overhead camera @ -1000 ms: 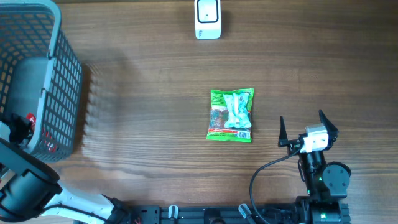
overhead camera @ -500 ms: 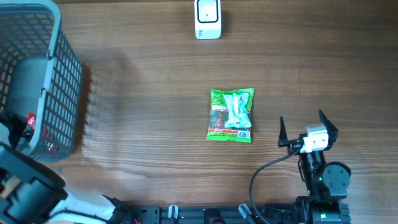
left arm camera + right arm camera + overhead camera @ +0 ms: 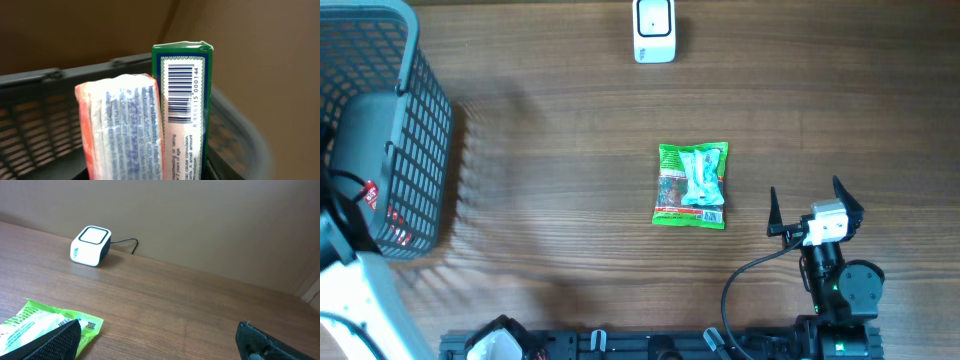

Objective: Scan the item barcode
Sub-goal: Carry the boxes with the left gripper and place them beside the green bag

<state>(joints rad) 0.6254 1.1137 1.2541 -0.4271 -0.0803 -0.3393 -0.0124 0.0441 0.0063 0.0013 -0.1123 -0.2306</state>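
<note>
At the basket (image 3: 45, 82), box (image 3: 182, 100) and pack (image 3: 122, 125) stand together; left pincer's (image 3: 360, 200) state cannot be told. Right pincer (image 3: 805, 190) gapes, empty.

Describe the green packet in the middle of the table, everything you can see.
The green packet is a glossy plastic pouch, bright green with a pale blue and white picture, a red band near its lower edge and a small white barcode patch at one corner. It lies flat on the wooden table, touching nothing else, apart from the scanner and the open right gripper.
</note>
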